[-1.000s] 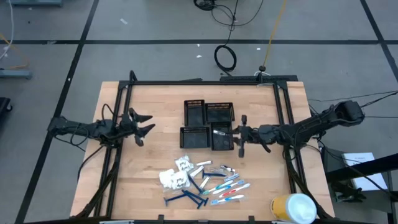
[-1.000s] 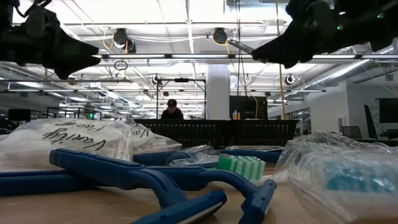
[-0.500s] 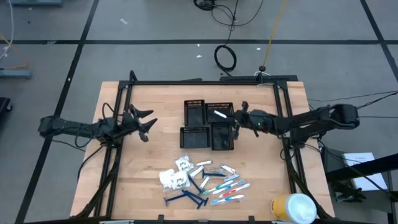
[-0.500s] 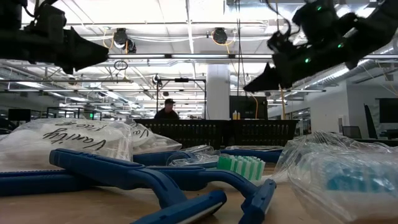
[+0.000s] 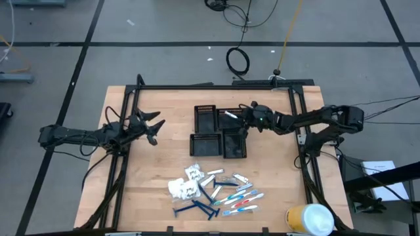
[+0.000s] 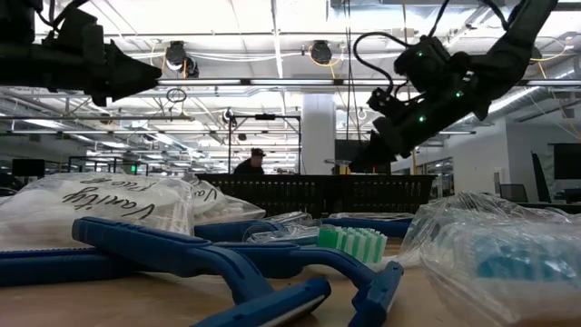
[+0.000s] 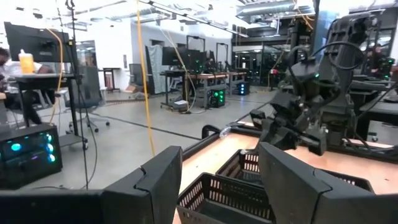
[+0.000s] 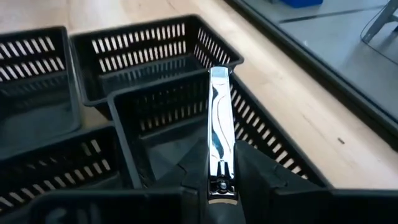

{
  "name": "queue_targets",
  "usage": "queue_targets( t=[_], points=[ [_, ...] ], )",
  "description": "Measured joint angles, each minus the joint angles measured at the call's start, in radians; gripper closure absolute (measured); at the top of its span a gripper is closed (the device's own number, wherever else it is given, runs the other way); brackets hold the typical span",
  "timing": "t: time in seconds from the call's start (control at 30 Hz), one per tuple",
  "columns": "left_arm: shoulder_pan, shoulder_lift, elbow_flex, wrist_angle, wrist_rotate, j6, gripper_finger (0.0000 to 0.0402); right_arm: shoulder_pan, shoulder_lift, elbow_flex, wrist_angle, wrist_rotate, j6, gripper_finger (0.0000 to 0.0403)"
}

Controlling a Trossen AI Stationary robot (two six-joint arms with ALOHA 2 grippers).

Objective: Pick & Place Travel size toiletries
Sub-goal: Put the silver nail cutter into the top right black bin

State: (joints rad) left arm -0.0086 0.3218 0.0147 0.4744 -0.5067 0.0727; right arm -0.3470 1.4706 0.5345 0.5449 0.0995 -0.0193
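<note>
One silvery nail clipper (image 8: 219, 134), pinched at its hinged end by the right gripper (image 8: 214, 180), hangs over the rear-right mesh tray (image 8: 261, 140). Probably light, rigid, slick; grip its flat sides. Left gripper (image 5: 152, 127) idles open.

Wooden table (image 5: 157, 170) with trays (image 5: 221, 131), toiletries (image 5: 213, 190).

Both arms are dark, near-black, built of slim jointed segments with thin black cables looping alongside them. The right arm (image 6: 436, 82) carries small green indicator lights on its wrist housing and a curled black cable above it. The left gripper (image 7: 217, 180) ends in two broad, flat, matte black fingers (image 7: 298, 180) with angular, wedge-shaped faces.
</note>
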Motion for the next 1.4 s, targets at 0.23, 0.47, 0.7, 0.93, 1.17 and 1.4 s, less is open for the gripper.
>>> queue_targets(
  t=[0.23,0.47,0.7,0.93,1.17,1.4],
  points=[
    [0.0,0.0,0.0,0.0,0.013,-0.001,0.0192,0.001,0.012,0.001,0.005,0.001,0.01,0.0316],
    [0.0,0.0,0.0,-0.002,0.013,-0.033,0.0192,0.002,0.011,0.001,0.002,0.001,0.041,0.0282],
    [-0.024,-0.001,0.015,-0.097,0.016,-0.097,0.0192,0.052,-0.105,0.001,-0.028,0.003,-0.014,0.024],
    [-0.092,-0.001,0.116,-0.411,0.016,-0.205,0.0192,0.231,-0.331,0.002,-0.154,0.034,0.02,0.023],
    [-0.135,-0.002,0.24,-0.727,0.005,-0.288,0.0192,0.591,-0.326,0.15,-0.476,0.294,0.127,0.023],
    [-0.15,-0.002,0.155,-0.657,-0.08,-0.296,0.0192,0.793,-0.138,0.273,-0.675,0.319,0.357,0.023]
  ],
)
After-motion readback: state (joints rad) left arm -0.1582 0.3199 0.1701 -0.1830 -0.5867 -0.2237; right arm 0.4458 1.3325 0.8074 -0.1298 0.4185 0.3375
